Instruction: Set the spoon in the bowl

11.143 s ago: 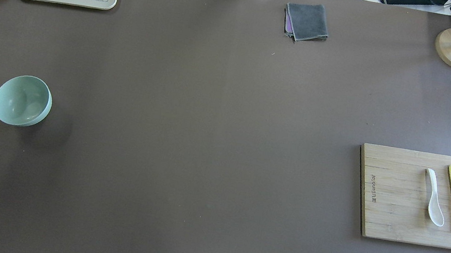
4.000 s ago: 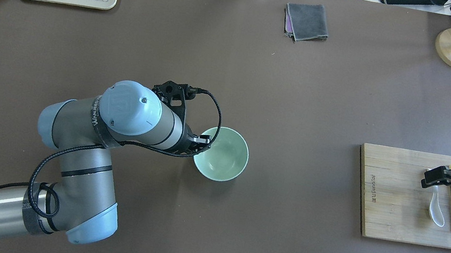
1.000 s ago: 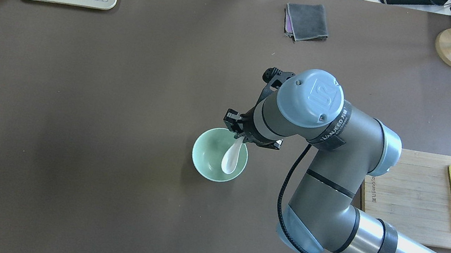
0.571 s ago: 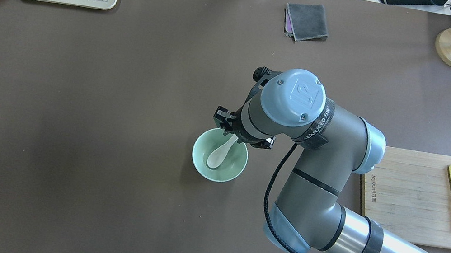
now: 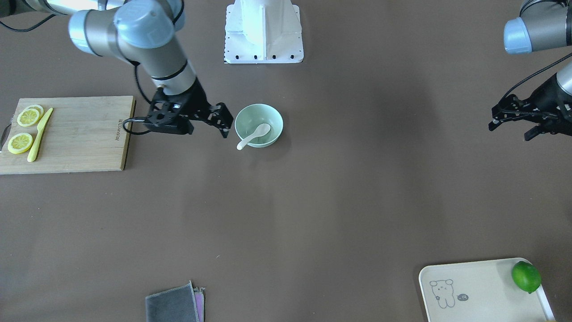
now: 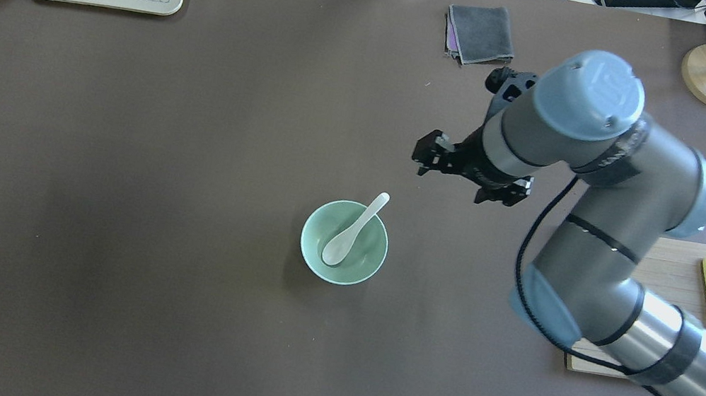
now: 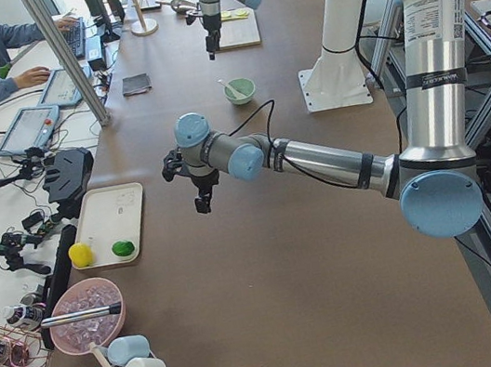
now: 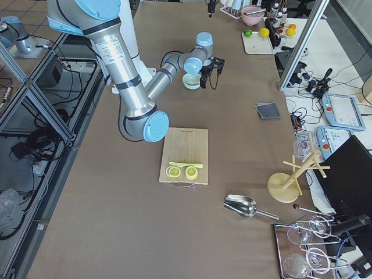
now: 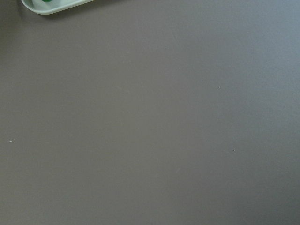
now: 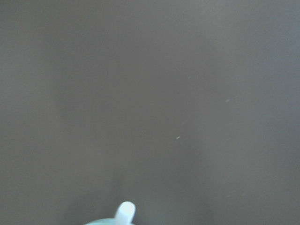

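Spoon (image 6: 353, 230) in bowl (image 6: 365, 261) overhead; only its handle tip in right wrist view

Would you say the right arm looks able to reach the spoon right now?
Probably yes: the right gripper hangs open near the bowl, nothing lies between them, and the spoon handle sticks out over the rim.

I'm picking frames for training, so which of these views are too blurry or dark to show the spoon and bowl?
Overhead exterior and exterior front-facing: sharp, evenly lit, spoon clear in the bowl, soft shadows only. Right wrist-mounted: dim, soft, just the spoon's handle tip at the bottom edge. Left wrist-mounted: plain table, a tray corner, neither shows.
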### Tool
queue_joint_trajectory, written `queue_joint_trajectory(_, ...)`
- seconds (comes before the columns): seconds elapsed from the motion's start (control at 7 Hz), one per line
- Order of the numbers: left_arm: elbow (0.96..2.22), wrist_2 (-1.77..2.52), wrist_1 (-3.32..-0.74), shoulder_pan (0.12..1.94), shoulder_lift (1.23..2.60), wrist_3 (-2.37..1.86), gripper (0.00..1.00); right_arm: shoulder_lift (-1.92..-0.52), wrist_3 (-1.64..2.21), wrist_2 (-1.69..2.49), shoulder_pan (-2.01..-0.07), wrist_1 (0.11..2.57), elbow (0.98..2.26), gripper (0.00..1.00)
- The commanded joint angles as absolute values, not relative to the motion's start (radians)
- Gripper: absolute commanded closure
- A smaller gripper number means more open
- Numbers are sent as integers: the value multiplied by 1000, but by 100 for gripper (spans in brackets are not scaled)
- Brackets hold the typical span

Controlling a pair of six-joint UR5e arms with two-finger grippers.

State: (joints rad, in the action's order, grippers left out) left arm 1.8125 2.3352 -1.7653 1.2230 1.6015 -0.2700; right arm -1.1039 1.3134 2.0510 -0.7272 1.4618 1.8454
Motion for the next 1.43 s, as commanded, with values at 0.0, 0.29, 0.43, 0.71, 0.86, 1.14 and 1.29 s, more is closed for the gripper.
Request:
queue_joint_trajectory(0.0, 1783, 2335, -1747, 1338, 1559, -113, 3, -1360, 884, 2239, -985, 1463, 1922, 0)
queue_joint_trajectory(0.29, 1692, 2335, -1747, 1443, 1549, 57, 3, -1494, 453, 2345, -1237, 1544, 1892, 0)
queue_joint_trajectory(0.43, 1660, 2336, -1749, 1500, 1546, 108, 3, -1520, 226, 2344, -1334, 1646, 1879, 0)
queue_joint_trajectory(0.71, 1705, 2333, -1750, 1546, 1470, 156, 2, -1528, -91, 2345, -1483, 1704, 1772, 0)
queue_joint_trajectory(0.86, 1719, 2324, -1753, 1546, 1438, 152, 2, -1540, -194, 2347, -1537, 1706, 1744, 0)
queue_joint_trajectory(1.14, 1712, 2333, -1746, 1546, 1434, 88, 2, -1554, -193, 2362, -1545, 1704, 1767, 0)
queue_joint_trajectory(1.29, 1754, 2336, -1705, 1545, 1440, -96, 2, -1555, -198, 2359, -1545, 1700, 1761, 0)
